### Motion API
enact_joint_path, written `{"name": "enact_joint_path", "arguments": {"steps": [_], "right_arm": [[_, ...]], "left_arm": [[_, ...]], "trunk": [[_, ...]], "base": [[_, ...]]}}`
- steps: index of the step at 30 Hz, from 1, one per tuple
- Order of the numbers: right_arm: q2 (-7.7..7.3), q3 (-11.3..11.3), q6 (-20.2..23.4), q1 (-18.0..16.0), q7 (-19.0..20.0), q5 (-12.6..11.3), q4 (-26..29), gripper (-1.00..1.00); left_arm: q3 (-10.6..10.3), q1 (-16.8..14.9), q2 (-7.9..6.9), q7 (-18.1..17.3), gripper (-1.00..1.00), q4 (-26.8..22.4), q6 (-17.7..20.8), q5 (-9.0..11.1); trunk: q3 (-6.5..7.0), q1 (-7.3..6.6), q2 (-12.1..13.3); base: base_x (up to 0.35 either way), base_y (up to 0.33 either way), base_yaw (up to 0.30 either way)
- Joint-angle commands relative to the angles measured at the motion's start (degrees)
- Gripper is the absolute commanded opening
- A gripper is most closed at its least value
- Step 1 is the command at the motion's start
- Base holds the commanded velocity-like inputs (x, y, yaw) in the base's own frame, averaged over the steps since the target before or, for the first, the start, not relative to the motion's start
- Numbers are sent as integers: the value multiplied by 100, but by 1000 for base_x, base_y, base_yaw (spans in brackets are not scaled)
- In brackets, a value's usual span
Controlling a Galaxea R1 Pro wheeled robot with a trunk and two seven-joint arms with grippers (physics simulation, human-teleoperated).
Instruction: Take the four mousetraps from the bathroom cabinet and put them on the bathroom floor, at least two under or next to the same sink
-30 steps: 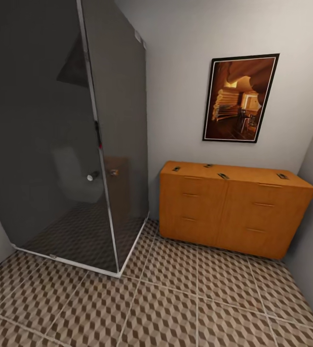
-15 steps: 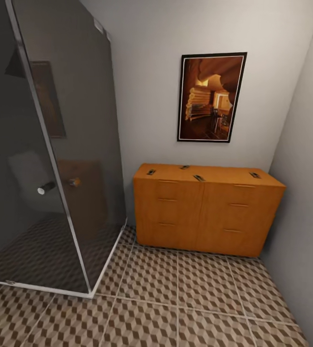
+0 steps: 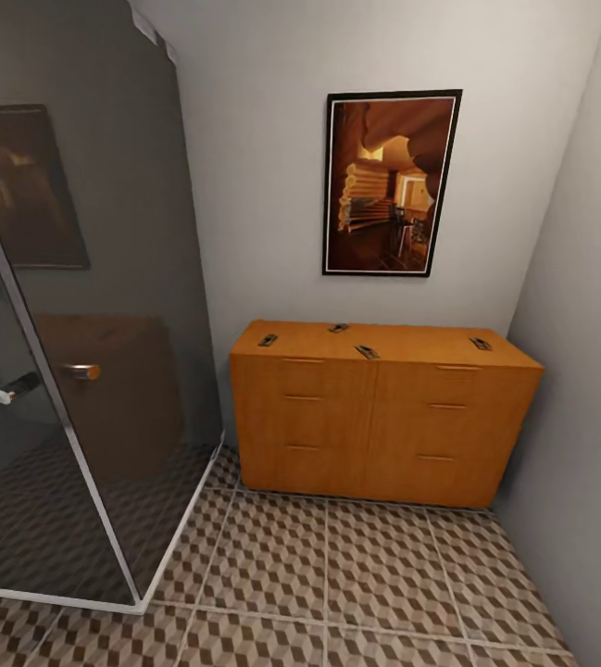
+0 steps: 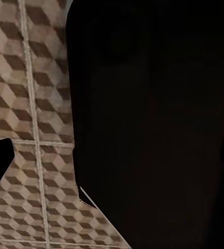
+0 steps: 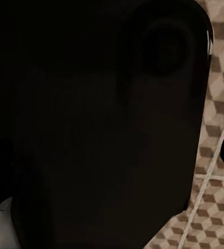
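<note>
— Brown-and-cream cube tiles, the bathroom floor [image 3: 337,565], lie nearest me. My grippers? I cannot tell how they stand; both wrist views are mostly dark.

— And the traps?

— Beyond, atop the cabinet [image 3: 383,426] against the far wall: four mousetraps [image 3: 368,352], spread apart. Glass shower enclosure [image 3: 87,371] at left.

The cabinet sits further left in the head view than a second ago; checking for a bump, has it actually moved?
No. The cabinet keeps its place below the framed picture against the wall; the camera has moved.

Grey walls [image 3: 263,185], framed pic [image 3: 391,182], glass shower [image 3: 78,371]
</note>
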State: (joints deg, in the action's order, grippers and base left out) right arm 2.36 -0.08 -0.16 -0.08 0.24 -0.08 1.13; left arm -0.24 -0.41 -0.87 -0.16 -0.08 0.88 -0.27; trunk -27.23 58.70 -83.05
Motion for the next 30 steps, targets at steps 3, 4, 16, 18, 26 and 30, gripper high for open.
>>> {"name": "enact_joint_path", "arguments": {"steps": [3,4,16,18,26,30], "right_arm": [[1,-1,-2,-1,2,-1,5,100],[1,-1,-2,-1,2,-1,6,100],[1,-1,-2,-1,2,-1,8,100],[1,-1,-2,-1,2,-1,8,100],[1,-1,-2,-1,2,-1,4,100],[1,-1,-2,-1,2,-2,3,100]], "left_arm": [[-2,-3,-1,-2,100,-1,9,-3],[-2,-3,-1,-2,100,-1,9,-4],[-2,-2,-1,-2,100,-1,9,-4],[-2,-2,-1,-2,100,-1,9,-4],[-2,-3,-1,-2,100,-1,9,-7],[-2,-3,-1,-2,100,-1,9,-6]], "trunk": [[-6,3,-2],[-6,3,-2],[-7,3,-2],[-7,3,-2],[-7,3,-2],[-7,3,-2]], "base": [[308,-108,-15],[308,-107,-11],[310,-103,-4],[310,-102,-1],[310,-86,-3],[310,-38,-43]]}}
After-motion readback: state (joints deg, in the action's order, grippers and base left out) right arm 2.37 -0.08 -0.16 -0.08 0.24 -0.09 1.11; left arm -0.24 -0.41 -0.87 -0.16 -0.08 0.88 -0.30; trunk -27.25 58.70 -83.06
